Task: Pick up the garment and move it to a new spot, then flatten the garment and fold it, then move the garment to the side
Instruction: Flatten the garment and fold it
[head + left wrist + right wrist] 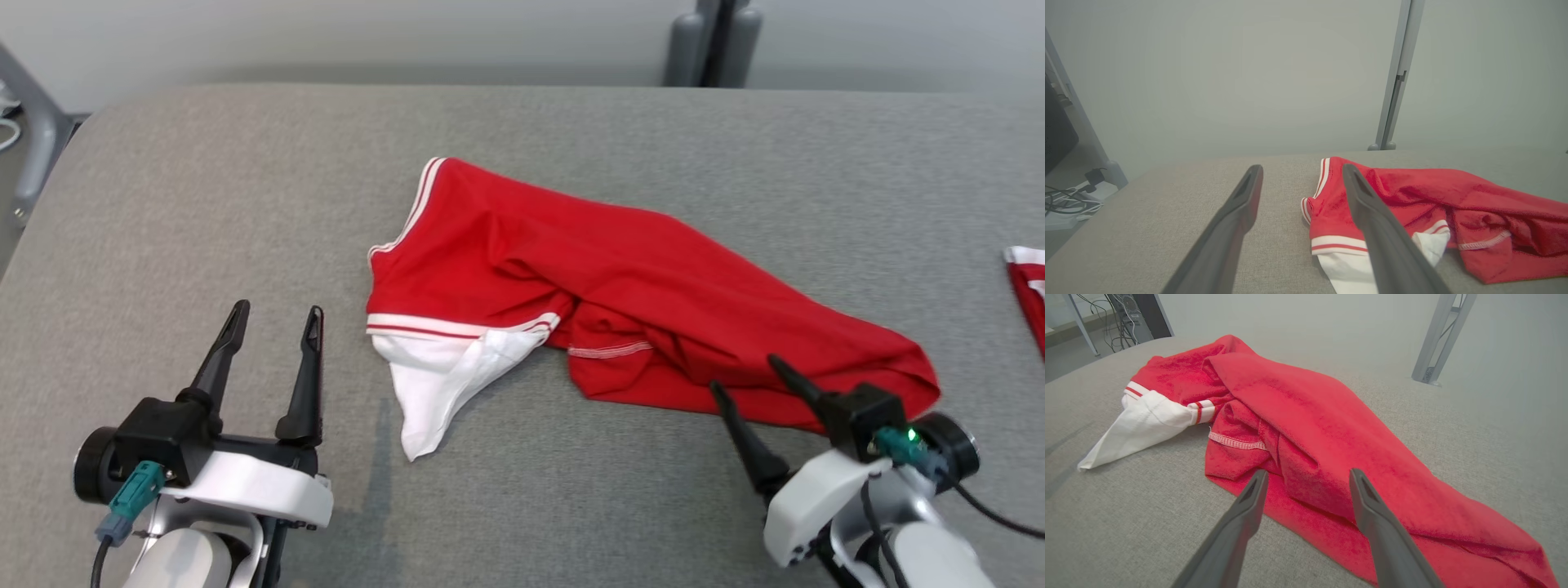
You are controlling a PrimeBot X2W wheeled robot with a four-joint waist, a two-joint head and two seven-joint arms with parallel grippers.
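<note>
On the grey woven-fabric table top (204,204), mid-surface and running toward the robot's right: one crumpled red knit garment with white striped trim (620,310). It is unfolded, bunched in ridges, with a white panel spilling out toward the near edge. It lies diagonally and unspread, so the pick-up-and-move step reads as not yet begun. Left gripper (277,309): two long dark fingers standing well apart, nothing between them. It is held well above the bare cloth to the left of the garment and aimed at the striped cuff end, probably so that it can take that side. Right gripper (743,372): fingers likewise spread and empty, angled in over the garment's near right hem. Its wrist view shows red fabric lying between and beyond the fingertips. Whether the tips already touch the cloth is not clear from these angles. The spread jaws suit a pinch on a raised fold. Also present: a second red-and-white piece of cloth (1027,286) at the far right edge, well apart from the garment, and a grey upright post (714,41) behind the table.
</note>
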